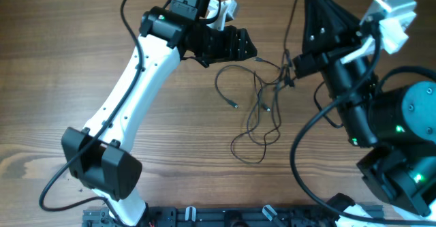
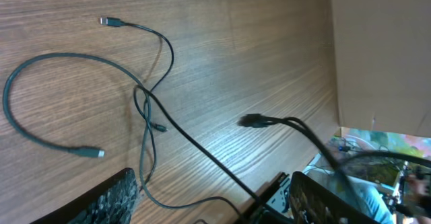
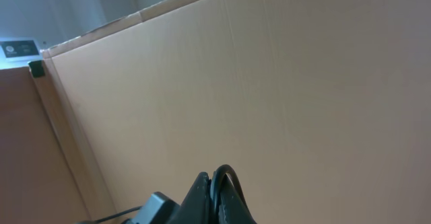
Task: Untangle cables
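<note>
Wooden worktop (image 1: pixel 68 63) carries a bundle of thin dark cables (image 1: pixel 257 111), which lies in the middle, between the two arms. The strands cross one another in several loops, and the loose ends spread out to the sides. In the left wrist view one small plug (image 2: pixel 108 21) lies flat on the wood, apart from the knot. The left claw (image 1: pixel 244 48) hangs over the far edge of the bundle with its fingers (image 2: pixel 111 198) wide apart, and it holds nothing. The right claw (image 1: pixel 291 69) is at the far right side of the bundle, and it is closed on one of the cables: in the right wrist view a black loop comes out between the pressed fingertips. From this claw the strand goes down to the knot on the worktop. Behind the right claw stands a cardboard wall (image 3: pixel 269 83), which fills nearly all of the right wrist view.
</note>
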`<state>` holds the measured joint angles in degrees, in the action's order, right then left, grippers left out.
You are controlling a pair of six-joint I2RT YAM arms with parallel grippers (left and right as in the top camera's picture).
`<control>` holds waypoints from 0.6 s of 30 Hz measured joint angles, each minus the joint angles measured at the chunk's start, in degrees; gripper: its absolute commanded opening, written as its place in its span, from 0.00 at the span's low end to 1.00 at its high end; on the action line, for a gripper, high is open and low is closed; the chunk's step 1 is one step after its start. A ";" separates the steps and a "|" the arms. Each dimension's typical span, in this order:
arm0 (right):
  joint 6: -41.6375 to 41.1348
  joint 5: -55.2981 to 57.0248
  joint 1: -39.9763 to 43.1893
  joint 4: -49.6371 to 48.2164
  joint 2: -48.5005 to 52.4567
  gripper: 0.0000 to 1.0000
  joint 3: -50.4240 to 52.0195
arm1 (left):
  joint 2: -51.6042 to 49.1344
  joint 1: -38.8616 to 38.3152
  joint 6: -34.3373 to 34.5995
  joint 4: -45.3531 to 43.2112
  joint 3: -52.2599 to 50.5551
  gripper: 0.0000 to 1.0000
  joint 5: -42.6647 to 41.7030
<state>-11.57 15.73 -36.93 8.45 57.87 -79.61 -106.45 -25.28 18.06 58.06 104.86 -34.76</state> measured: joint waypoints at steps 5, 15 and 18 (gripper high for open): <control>0.79 1.86 0.00 3.34 -0.63 0.04 0.02 | -0.98 -0.92 0.83 -2.97 0.00 0.72 -6.21; 0.79 2.80 0.00 3.48 -0.61 0.04 0.02 | -0.98 -4.63 5.46 -7.98 0.00 0.75 -13.68; 0.79 2.80 0.00 3.50 -0.74 0.04 0.02 | -1.09 -5.70 6.08 -8.00 0.00 0.75 -12.17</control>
<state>-10.79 18.52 -36.93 11.94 57.12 -79.59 -107.55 -30.98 24.14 50.06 104.86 -46.94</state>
